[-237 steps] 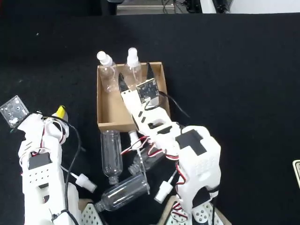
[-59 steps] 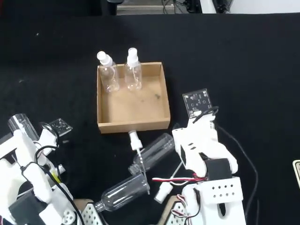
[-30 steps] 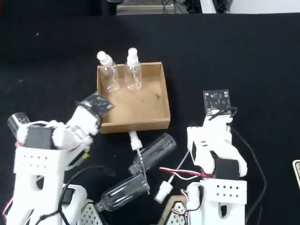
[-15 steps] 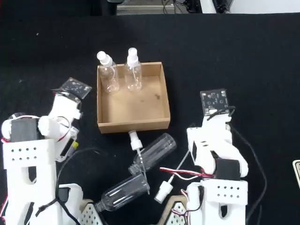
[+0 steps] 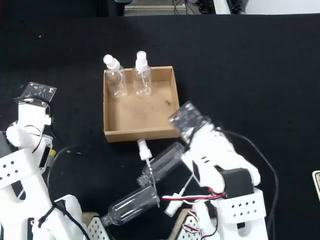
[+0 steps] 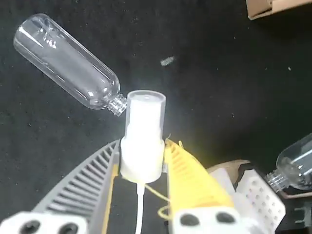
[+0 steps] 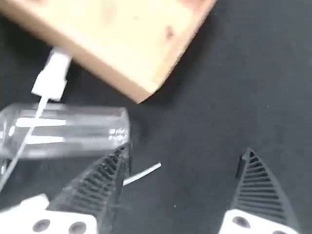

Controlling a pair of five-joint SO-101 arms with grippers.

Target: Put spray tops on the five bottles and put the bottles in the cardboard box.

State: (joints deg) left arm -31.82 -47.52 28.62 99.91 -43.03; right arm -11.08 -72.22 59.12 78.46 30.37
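The left gripper [image 6: 141, 148] is clamping a spray top [image 6: 143, 122], its cap just beside the neck of an open bottle [image 6: 66, 61] slanting away beyond it, at eight o'clock from the cardboard box [image 5: 141, 134]; the right gripper [image 7: 186, 151] is gaping wide.

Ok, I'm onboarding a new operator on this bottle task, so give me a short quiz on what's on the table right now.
1. How many capped bottles stand in the cardboard box?
2. True or false: the right gripper is shut on a bottle.
3. The left gripper holds: A) a spray top, B) a bottle, C) nothing.
Key: 1. two; 2. false, it is open; 3. A.
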